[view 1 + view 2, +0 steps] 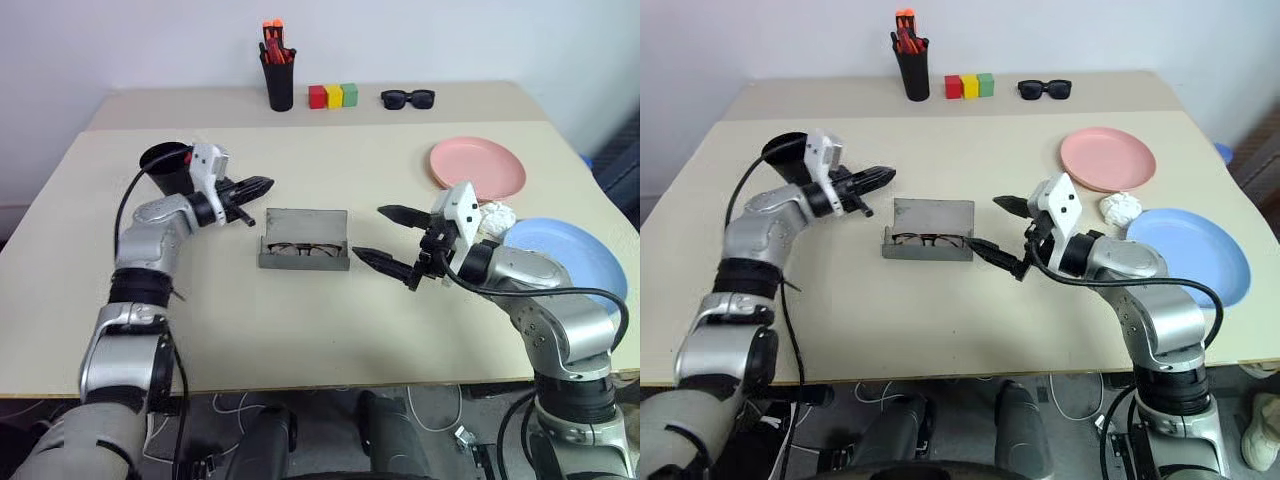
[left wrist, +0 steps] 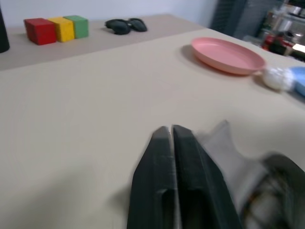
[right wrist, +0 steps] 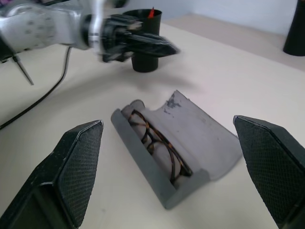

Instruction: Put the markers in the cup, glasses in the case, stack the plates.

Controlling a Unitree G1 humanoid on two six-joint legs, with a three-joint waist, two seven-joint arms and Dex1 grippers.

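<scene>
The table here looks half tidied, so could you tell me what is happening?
The glasses already lie in the open grey case, and a red marker stands in the black cup. The left tool, shut and empty, hovers beside the cup; the right tool is open beside the case. The pink plate and blue plate are unstacked.

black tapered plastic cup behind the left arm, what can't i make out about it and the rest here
- Black tapered plastic cup: the left gripper, shut, and its wrist cover the near wall in the eye views; only a red tip shows, so the marker's length is hidden.
- Grey hinged glasses case: blurred in the left wrist view.
- Light blue round plate: partly behind the right arm.
</scene>
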